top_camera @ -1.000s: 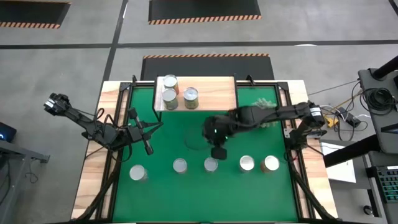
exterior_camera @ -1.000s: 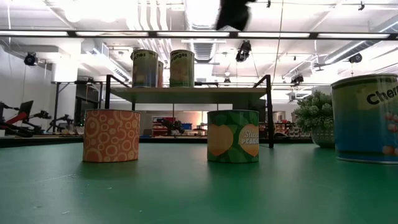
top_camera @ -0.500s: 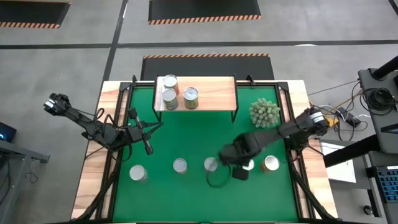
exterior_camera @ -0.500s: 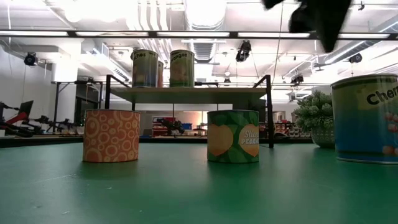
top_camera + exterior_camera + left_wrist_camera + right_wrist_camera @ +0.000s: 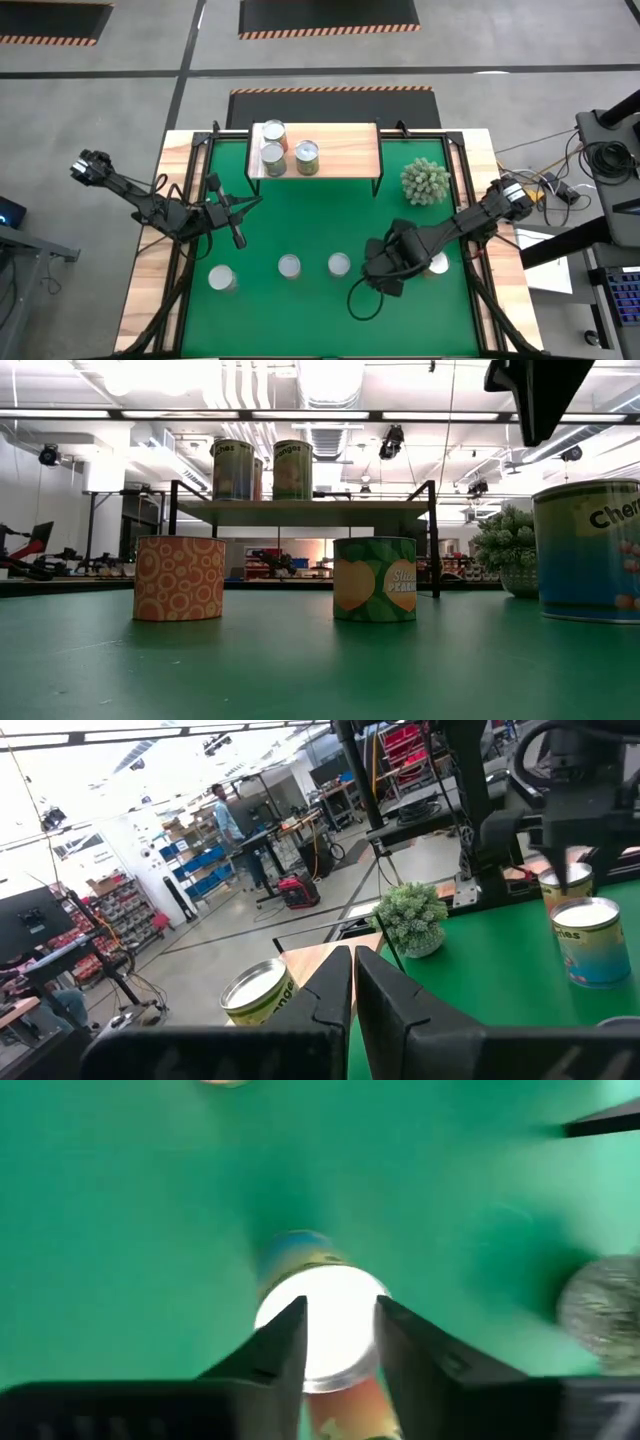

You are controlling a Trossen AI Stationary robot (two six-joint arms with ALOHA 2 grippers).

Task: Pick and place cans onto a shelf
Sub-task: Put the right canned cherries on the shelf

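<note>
The site was an industrial robotics lab or workshop. Evidence: an open ceiling with strip lights (image 5: 330, 415) and exposed ducts (image 5: 245, 390), storage racks with blue bins (image 5: 205, 860), hazard-striped floor mats (image 5: 330, 15), further robot arms (image 5: 35, 550) on stands, and a person (image 5: 232, 820) at a workstation.

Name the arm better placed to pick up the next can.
Right. The right gripper hangs directly over a can in the front row, fingers open either side of its top. The left gripper waits shut near the mat's left edge, with no can beneath it.
</note>
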